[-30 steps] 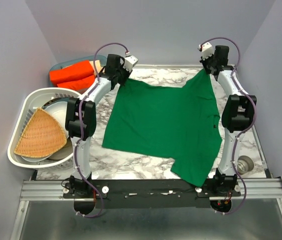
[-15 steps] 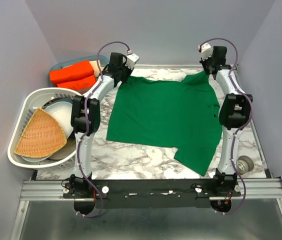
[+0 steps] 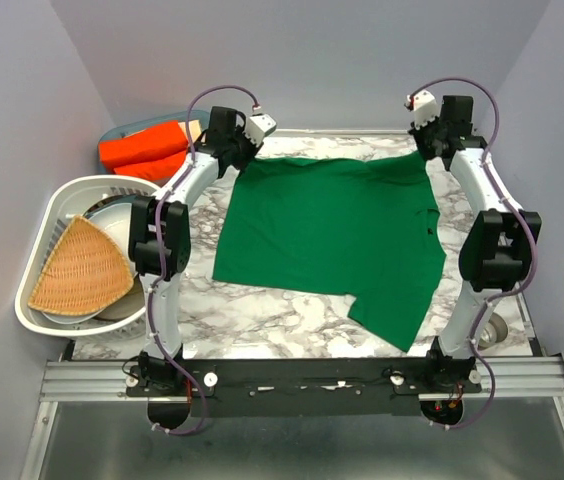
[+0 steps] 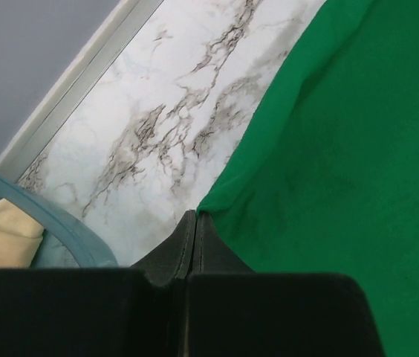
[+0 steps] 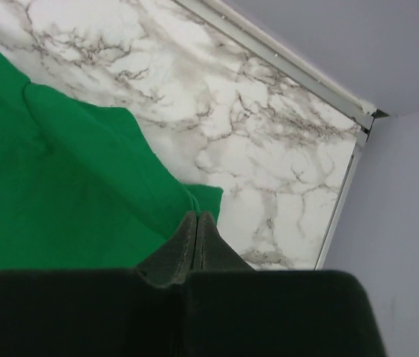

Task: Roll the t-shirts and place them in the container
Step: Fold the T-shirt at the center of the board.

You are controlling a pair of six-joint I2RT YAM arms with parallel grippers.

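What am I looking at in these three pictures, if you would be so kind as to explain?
Two robot arms are bolted at the near edge of a marble table. The overhead picture looks down from behind them; the other two come from a camera on each wrist. A green t-shirt lies spread on it. The left pincer and the right pincer are each shut on a far corner of it. At the left sit orange-red rolled shirts in a blue tub, and a white basket.
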